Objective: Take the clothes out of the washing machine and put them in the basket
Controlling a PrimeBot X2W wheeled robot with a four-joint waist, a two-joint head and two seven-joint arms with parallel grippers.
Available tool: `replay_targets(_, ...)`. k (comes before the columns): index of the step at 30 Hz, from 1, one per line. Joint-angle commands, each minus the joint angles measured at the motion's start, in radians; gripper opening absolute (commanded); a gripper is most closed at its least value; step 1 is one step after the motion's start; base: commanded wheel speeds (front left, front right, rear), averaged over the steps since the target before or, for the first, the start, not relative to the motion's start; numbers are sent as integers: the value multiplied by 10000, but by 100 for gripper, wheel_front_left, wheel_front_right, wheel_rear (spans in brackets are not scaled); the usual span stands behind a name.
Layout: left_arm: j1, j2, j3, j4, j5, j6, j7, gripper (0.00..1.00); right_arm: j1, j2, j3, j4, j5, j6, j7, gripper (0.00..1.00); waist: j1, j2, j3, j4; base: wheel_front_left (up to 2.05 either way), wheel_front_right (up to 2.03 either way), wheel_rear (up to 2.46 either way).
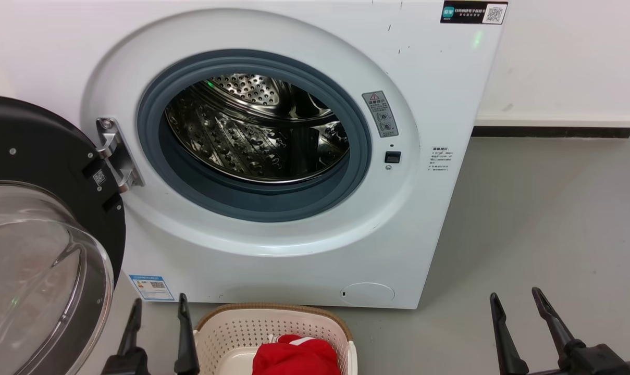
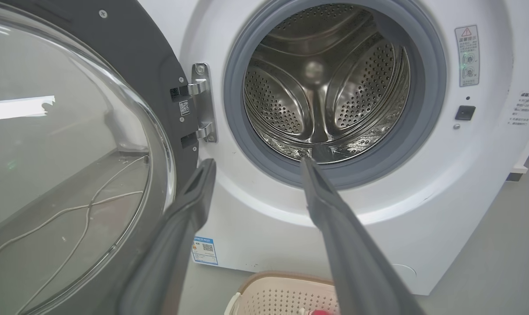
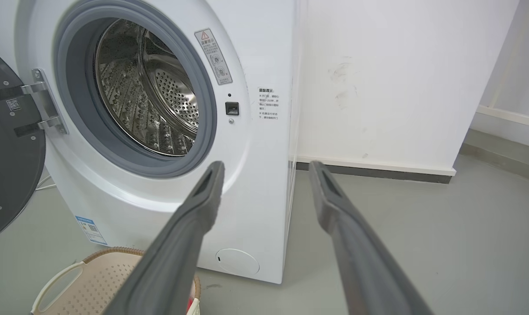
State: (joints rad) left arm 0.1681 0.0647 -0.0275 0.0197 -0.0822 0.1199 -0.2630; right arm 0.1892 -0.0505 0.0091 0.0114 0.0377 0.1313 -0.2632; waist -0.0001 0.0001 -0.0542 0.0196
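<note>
Finding the washing machine [image 1: 294,250] bare, clothes [image 1: 296,355] in the basket [image 1: 273,308], left hand [image 1: 159,299] and right hand [image 1: 515,293] spread, we judge only withdrawal remains.

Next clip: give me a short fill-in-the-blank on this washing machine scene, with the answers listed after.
1. The washing machine has its door standing ___.
2. The clothes lying in the basket are ___ in colour.
3. The drum, as far as it shows, looks ___.
4. The left pincer and the right pincer have their fingers spread and hold ___.

Missing words: open; red; empty; nothing.
</note>
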Motion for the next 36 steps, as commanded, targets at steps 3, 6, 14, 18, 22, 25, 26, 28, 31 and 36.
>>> replay_targets(3,222,-33,-10,28,97,-217,-25,100,185,6,-33,-82,109,-11,-23,100,1,-1,-85,-13,0,0,0)
replay_targets(6,347,-79,23,92,131,-383,-25,100,266,6,-46,-123,147,-11,-23,100,1,-1,-146,-46,0,0,0)
replay_targets(14,473,-131,108,130,190,-571,-25,100,378,6,-70,-219,222,-11,-23,100,1,-1,-263,-114,0,0,0)
replay_targets(18,504,-143,143,174,214,-608,-25,100,407,6,-41,-227,242,-11,-23,100,1,-1,-315,-148,0,0,0)
replay_targets(22,492,-149,153,207,244,-632,-25,100,421,6,-21,-219,245,-11,-23,100,1,-1,-352,-173,0,0,0)
replay_targets(25,389,-128,93,393,198,-597,11,0,333,2,-3,5,237,0,13,0,2,-1,-356,-176,0,0,0)
replay_targets(26,394,-132,86,491,187,-597,42,0,367,2,-1,89,241,0,17,0,2,-1,-356,-176,0,0,0)
replay_targets(28,376,-132,91,666,91,-607,89,0,405,3,15,246,335,0,54,0,2,-1,-353,-176,0,0,0)
replay_targets(31,208,-133,176,769,-559,-689,273,0,299,-35,21,284,1039,0,158,0,2,-1,-331,-176,0,0,0)
replay_targets(36,-6,-133,262,865,-1605,-819,518,0,42,-110,20,438,2169,-1,349,0,2,-1,-294,-177,0,0,0)
